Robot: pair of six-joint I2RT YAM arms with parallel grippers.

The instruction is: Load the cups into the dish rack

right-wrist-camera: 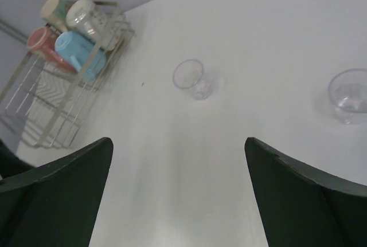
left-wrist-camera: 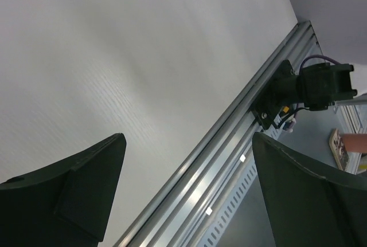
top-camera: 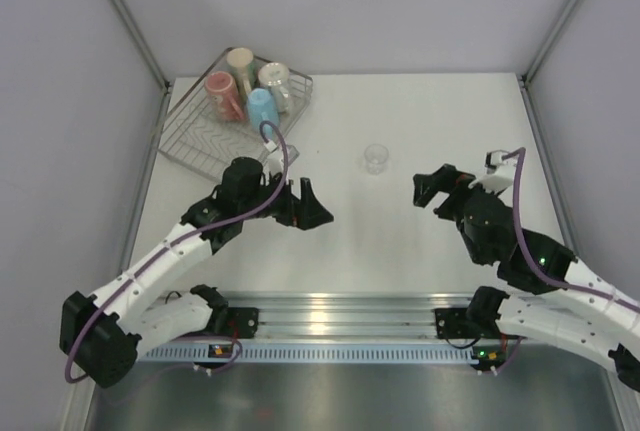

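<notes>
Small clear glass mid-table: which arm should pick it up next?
Right, probably. The right gripper stands open and faces the small clear glass, which sits straight ahead in the right wrist view. The left gripper, also open, points toward the metal base rail instead, with no glass in its view.

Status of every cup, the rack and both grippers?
dish rack: holds four cups
cream mug: in rack
white dotted mug: in rack
pink-red mug: in rack
light blue cup: in rack
far clear glass: on table
near clear glass: on table
left gripper: open, empty
right gripper: open, empty
</notes>
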